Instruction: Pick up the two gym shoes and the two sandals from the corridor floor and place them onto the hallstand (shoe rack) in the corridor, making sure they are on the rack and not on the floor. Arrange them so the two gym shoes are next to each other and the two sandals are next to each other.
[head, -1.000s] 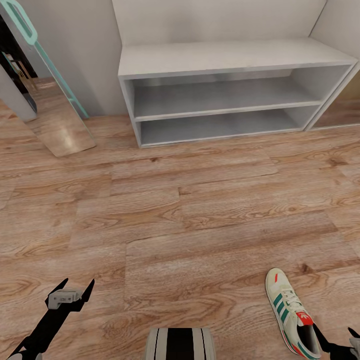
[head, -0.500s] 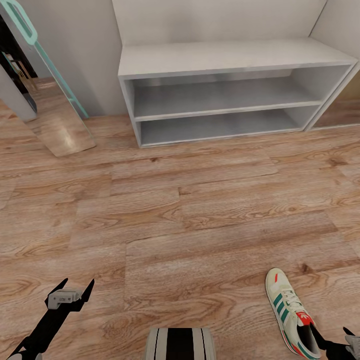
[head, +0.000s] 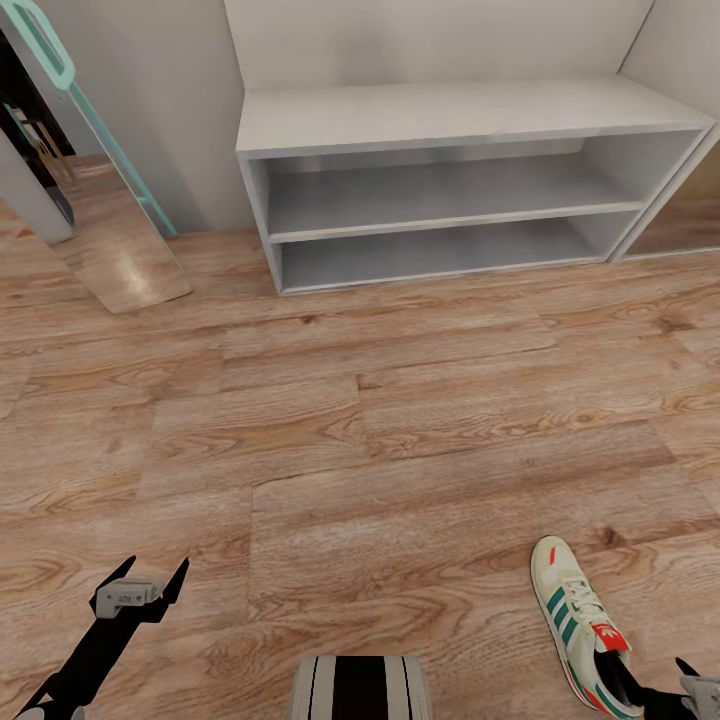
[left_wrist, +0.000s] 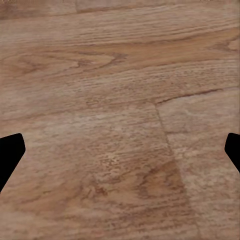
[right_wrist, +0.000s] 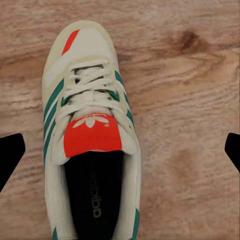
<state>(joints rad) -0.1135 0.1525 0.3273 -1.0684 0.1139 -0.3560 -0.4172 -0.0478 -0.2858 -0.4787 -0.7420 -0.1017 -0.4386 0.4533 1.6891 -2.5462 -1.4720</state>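
One gym shoe (head: 583, 622), cream with green stripes and a red-orange tongue, lies on the corridor floor (head: 360, 440) at the near right, toe pointing toward the hallstand (head: 450, 118). My right gripper (head: 660, 685) hovers open over its heel. In the right wrist view the gym shoe (right_wrist: 90, 135) sits between the spread fingers (right_wrist: 11, 155), which do not touch it. My left gripper (head: 152, 572) is open over bare planks at the near left, as the left wrist view's floor (left_wrist: 120, 115) also shows. Both shelves of the hallstand hold nothing. The sandals are out of view.
A teal-framed mirror (head: 105, 180) leans against the wall left of the hallstand. My base (head: 360, 690) shows at the bottom centre. A doorway with more wood floor (head: 685, 225) opens right of the rack. Wide floor lies between me and the rack.
My right gripper has shifted slightly left and lower, closer over the shoe's heel. The left arm, the shoe and the camera have not moved.
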